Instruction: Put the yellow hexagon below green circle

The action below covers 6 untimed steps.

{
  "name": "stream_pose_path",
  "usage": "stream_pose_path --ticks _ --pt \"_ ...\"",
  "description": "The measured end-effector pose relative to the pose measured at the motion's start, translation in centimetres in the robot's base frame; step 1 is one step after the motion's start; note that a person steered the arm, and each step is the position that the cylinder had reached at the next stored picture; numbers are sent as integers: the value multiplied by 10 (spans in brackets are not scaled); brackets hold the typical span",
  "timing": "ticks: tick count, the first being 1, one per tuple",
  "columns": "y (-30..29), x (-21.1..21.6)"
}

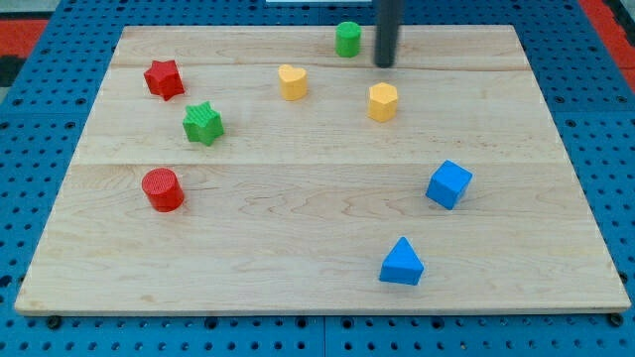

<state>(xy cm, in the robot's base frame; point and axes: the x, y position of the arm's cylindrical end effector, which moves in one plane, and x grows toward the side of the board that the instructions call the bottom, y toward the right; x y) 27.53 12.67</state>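
Since the arm ends in a bare rod with nothing to open or close, it holds nothing; the tip (385, 64) rests on the wooden board (298, 248) in the upper centre of the frame, just right of the green circle (347, 40) and above the yellow hexagon (383, 102). The hexagon sits in the upper middle, lower right of the circle. It looks like 1 small, rigid, light block that should slide easily on smooth wood but may spin if struck off-centre. A flat push on its right face, aimed leftward, seems the sensible contact. A yellow heart (292, 81) lies to the left.
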Motion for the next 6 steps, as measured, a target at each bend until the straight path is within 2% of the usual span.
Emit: stream_pose_path --ticks 1,2,3,4,5,6 --pt "74 23" --pt "59 71" --pt "2 98" --pt "-14 98" --pt "-55 82" --pt "-57 56"
